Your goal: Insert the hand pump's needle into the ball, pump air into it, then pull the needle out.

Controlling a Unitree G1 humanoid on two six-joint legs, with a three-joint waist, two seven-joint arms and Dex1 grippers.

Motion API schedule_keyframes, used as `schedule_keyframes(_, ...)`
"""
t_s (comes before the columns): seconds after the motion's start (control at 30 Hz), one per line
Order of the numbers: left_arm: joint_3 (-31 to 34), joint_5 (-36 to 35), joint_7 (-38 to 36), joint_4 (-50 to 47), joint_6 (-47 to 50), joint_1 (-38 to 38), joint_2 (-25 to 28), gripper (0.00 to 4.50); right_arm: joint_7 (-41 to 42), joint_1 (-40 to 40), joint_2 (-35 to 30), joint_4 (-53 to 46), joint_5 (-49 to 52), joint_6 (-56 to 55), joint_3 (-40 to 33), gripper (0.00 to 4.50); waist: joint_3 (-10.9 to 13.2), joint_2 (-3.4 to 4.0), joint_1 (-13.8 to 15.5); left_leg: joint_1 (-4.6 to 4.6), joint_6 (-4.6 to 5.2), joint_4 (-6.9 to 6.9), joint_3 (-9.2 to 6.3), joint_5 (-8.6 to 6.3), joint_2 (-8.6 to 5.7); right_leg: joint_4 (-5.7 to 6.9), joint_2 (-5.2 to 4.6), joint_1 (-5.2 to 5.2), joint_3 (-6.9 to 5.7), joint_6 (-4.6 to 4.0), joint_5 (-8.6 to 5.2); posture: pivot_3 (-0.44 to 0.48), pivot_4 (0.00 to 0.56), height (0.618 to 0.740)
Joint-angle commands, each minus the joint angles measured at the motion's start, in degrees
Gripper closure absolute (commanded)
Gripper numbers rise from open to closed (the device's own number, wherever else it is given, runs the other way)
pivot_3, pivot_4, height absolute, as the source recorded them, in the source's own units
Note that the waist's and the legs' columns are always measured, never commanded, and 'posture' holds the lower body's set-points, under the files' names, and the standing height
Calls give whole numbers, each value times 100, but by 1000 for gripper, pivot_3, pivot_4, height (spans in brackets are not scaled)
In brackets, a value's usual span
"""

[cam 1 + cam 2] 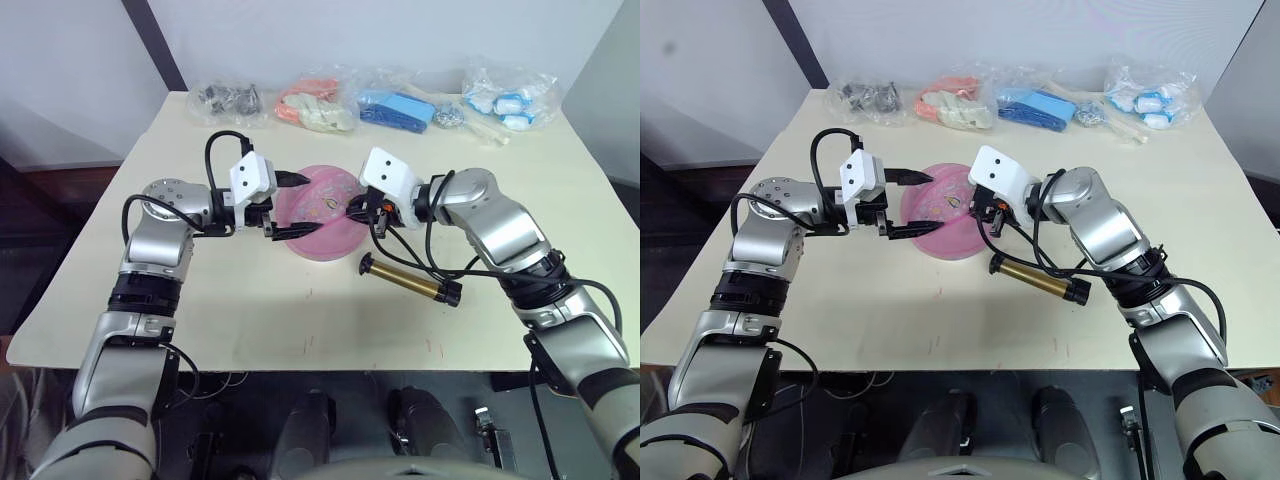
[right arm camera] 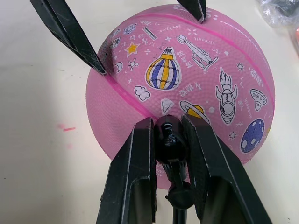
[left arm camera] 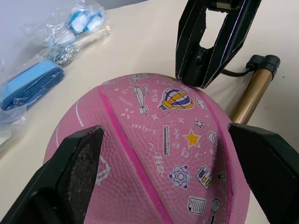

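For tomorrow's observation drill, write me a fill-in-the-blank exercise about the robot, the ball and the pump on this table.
1. The right pincer is shut on the black ____ at the end of the thin black hose.
2. The open left pincer has one finger on each side of the ____ rubber ball.
3. The gold-bronze hand pump lies on the ____.

Missing words: needle fitting; pink; table

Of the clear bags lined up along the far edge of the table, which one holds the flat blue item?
The bag with the blue item, third from the robot's left, between the orange-and-cream bag and the blue-and-white one.
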Motion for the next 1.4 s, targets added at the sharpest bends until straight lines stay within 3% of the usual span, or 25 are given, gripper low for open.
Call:
schedule_keyframes(0.03, -294, 366, 47, 121, 225, 233, 72, 0, 5, -251, -40, -648, -37, 131, -11, 4152, 0, 0, 2, -1, 0, -1, 0, 0, 0, -1, 0, -1, 0, 0, 0, 0, 150, 740)
schedule_keyframes(0.43, -525, 743, 235, 306, 176, 300, 134, 0, -78, -149, -245, -1711, 108, 958, -160, 4152, 1, 1, 60, -25, 0, -2, -3, 0, -9, -16, -11, -10, -4, 1, -1, 0, 150, 740)
schedule_keyframes(1.4, -990, 1306, 690, 136, 452, 350, 262, 0, -205, -237, -591, -2129, 376, 1298, -163, 4152, 0, 1, 145, -27, 0, -1, -14, -1, -16, -16, -18, -6, -14, 4, 0, 0, 150, 740)
